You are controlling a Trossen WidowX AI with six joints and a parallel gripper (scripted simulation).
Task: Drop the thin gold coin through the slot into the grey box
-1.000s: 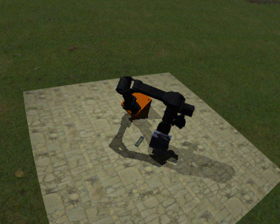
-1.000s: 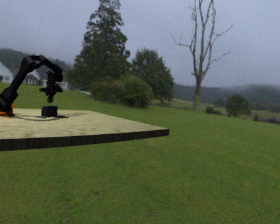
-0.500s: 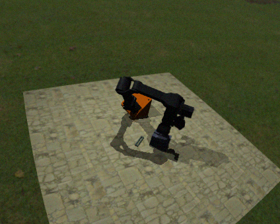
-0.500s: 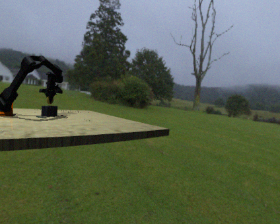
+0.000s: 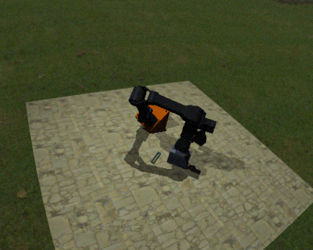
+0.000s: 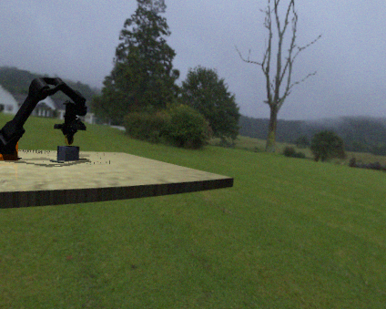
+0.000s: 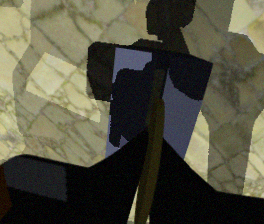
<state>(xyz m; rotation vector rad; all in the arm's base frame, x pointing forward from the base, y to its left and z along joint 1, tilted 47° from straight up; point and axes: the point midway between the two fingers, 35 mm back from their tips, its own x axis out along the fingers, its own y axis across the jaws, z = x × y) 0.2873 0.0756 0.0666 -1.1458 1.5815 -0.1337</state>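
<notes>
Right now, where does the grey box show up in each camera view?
Top: grey box just right of centre, under the arm's wrist.
Exterior: small dark block at far left on the stone slab, below the end effector.
Wrist: pale grey lid at centre, behind the edge-on coin.
Shared landmark: the end effector directly above it.

The arm (image 5: 174, 110) is matte black with rounded joints, on an orange base block (image 5: 157, 119).
</notes>
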